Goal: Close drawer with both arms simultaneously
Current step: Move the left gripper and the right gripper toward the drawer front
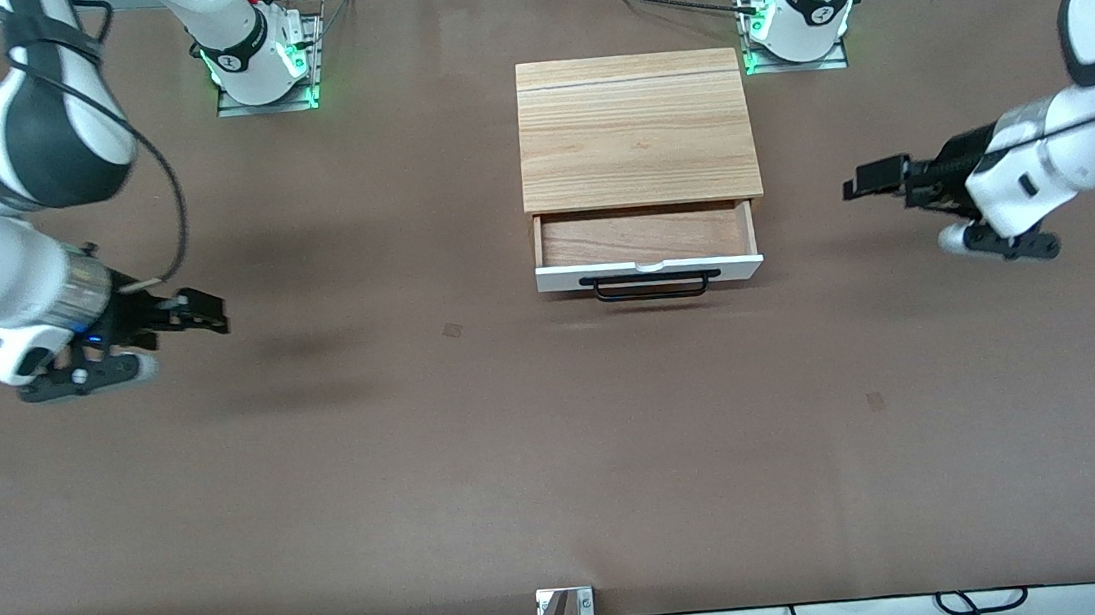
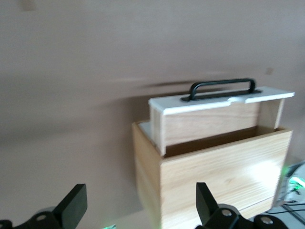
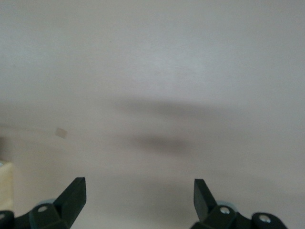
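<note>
The drawer is pulled partly out of the light-wood cabinet; its white front panel and black bar handle face the front camera, and its brown wood inside is empty. It also shows in the left wrist view. My left gripper is open and empty, high over the table toward the left arm's end, beside the cabinet and apart from it. My right gripper is open and empty, over bare table toward the right arm's end, well apart from the drawer.
The cabinet stands on a brown table between the two arm bases. A small mount sits at the table's near edge. Cables lie along the near and top edges.
</note>
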You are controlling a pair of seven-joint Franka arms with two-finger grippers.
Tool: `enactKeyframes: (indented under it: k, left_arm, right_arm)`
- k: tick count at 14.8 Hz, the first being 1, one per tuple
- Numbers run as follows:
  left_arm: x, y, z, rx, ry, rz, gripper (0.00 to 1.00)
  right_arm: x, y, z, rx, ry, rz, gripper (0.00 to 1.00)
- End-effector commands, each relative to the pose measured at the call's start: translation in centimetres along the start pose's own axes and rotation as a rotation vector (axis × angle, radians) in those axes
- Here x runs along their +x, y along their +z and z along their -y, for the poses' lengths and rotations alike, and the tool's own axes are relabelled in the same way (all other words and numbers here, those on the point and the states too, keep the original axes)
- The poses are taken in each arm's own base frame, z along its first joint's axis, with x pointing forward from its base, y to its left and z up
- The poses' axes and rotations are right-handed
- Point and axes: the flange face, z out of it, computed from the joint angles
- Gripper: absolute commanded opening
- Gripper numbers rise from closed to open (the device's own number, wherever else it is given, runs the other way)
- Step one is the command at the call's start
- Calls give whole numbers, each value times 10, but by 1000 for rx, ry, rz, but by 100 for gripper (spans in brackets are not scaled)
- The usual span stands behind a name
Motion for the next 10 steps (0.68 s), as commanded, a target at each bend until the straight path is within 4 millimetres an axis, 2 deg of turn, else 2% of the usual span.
enactKeyframes:
  k: [1, 3, 5, 7, 8, 10]
  left_arm:
    - [31, 21, 9, -68, 65, -32, 100]
    - [49, 44, 13, -122, 83, -56, 100]
    - [65, 64, 14, -116, 83, -83, 100]
    - [75, 82, 1, -115, 100, -101, 100]
    - [78, 92, -2, -114, 102, -108, 100]
    - [81, 109, -8, -118, 101, -137, 100]
  right_arm:
    - [8, 13, 26, 152, 128, -2, 100]
    - [17, 32, 43, 281, 213, 5, 100]
    - [30, 64, 62, 335, 216, -3, 100]
    - [36, 93, 106, 359, 206, -9, 100]
    - [37, 104, 118, 373, 206, -5, 100]
    - [35, 124, 154, 414, 183, 5, 100]
